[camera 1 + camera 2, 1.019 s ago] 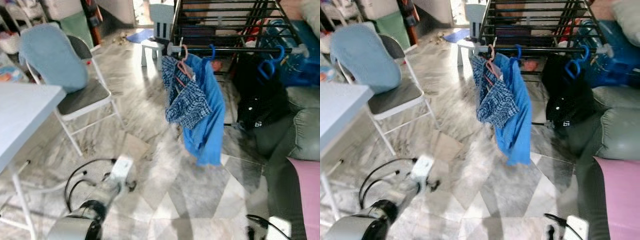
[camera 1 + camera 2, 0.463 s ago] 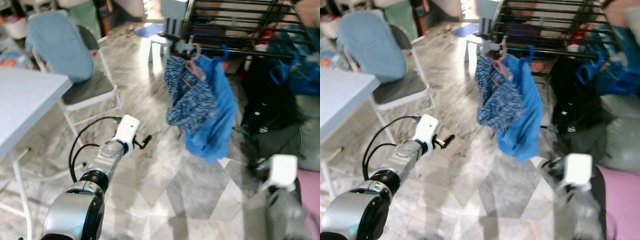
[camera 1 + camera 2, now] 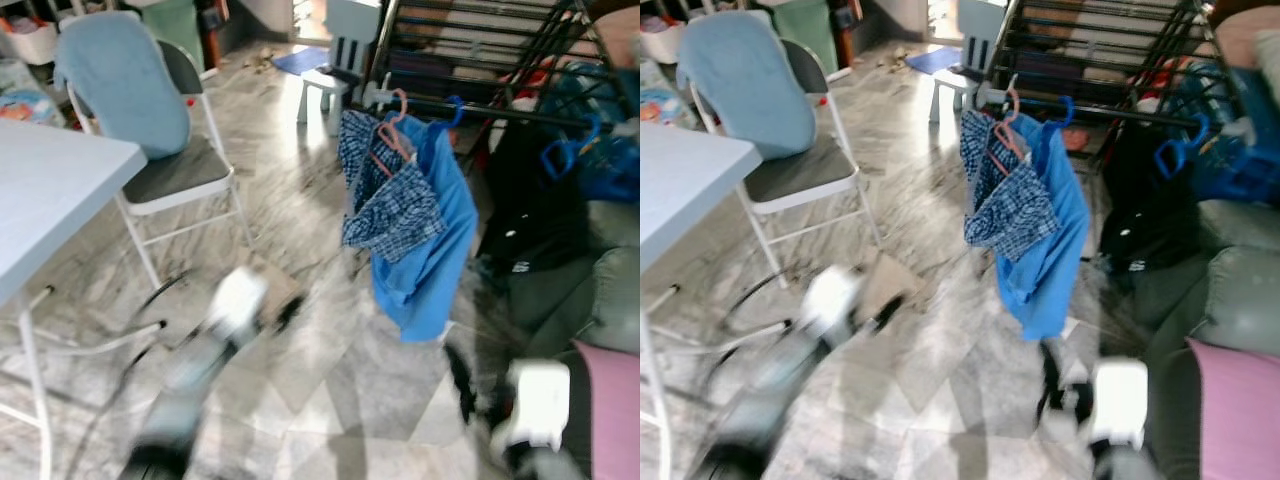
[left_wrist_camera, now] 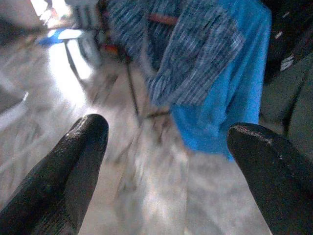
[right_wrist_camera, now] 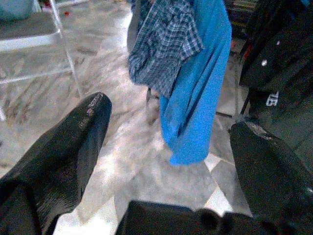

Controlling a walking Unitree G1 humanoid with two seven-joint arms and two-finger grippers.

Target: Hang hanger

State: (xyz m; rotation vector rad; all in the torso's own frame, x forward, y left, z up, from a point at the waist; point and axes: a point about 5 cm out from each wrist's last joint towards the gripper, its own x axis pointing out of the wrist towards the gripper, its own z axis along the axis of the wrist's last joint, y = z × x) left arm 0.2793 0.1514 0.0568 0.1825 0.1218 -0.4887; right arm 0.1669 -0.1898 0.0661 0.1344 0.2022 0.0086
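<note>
Left gripper [image 3: 285,312] and right gripper [image 3: 1048,375] — both empty, fingers spread wide, now smearing downward at lower frame after lifting half a second ago; arms appear to be withdrawing. Bare marble floor [image 3: 320,370] is offering open room mid-frame. Pink plastic hanger [image 3: 392,135] carrying blue plaid shirt [image 3: 385,195] is already hanging on black metal drying rack [image 3: 470,105], upper centre, so the task looks done.

Chair [image 3: 165,150] left, shirts [image 3: 410,215] hanging on rack [image 3: 480,60] right
</note>
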